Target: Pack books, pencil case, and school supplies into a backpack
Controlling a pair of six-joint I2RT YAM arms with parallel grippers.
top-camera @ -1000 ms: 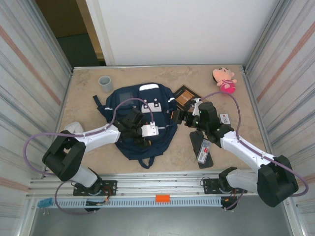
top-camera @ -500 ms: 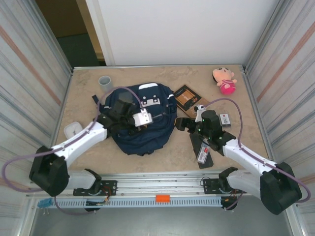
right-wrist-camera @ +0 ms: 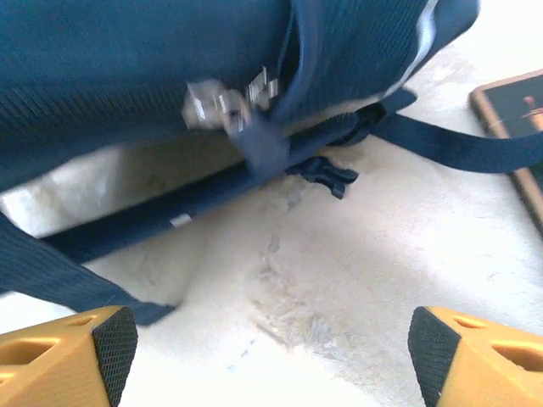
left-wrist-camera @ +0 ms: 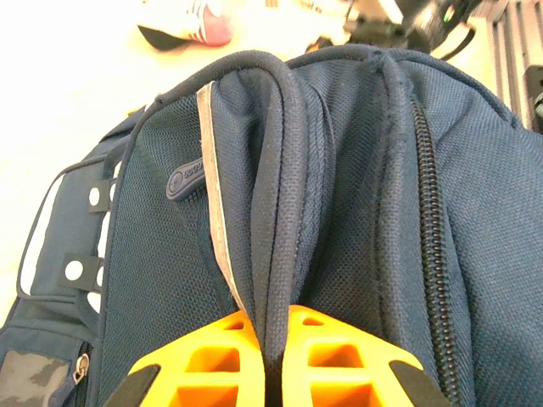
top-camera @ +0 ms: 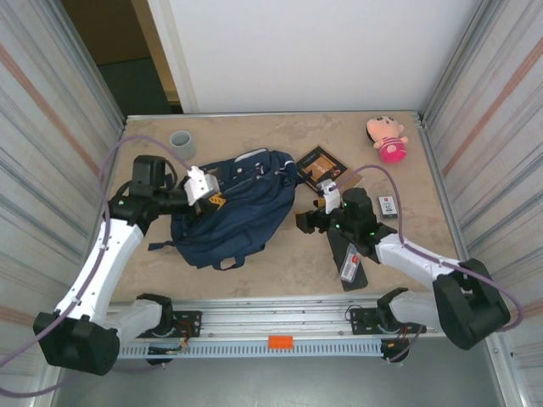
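Note:
The navy backpack (top-camera: 237, 212) lies tilted at the table's middle left. My left gripper (top-camera: 209, 197) is shut on a fold of its navy fabric, the orange fingers (left-wrist-camera: 212, 360) pressed on either side. My right gripper (top-camera: 304, 220) is open just right of the backpack, low over bare table, its pads (right-wrist-camera: 114, 343) wide apart with nothing between them. The backpack's lower edge (right-wrist-camera: 170, 59) and metal zip pulls (right-wrist-camera: 225, 102) hang ahead of it. The dark brown book (top-camera: 321, 167) lies behind the right gripper. The black pencil case (top-camera: 338, 248) lies near the front with the whitish red-marked packet (top-camera: 349, 266) on it.
A grey cup (top-camera: 182, 142) stands at the back left and a pink plush doll (top-camera: 386, 137) at the back right. A small white square object (top-camera: 388, 206) lies right of my right arm. Loose straps and a buckle (right-wrist-camera: 327, 174) trail on the table under the backpack.
My left gripper has shut on a fold of the backpack's fabric and dragged the backpack left, tilting it. My right gripper has turned and narrowed slightly.

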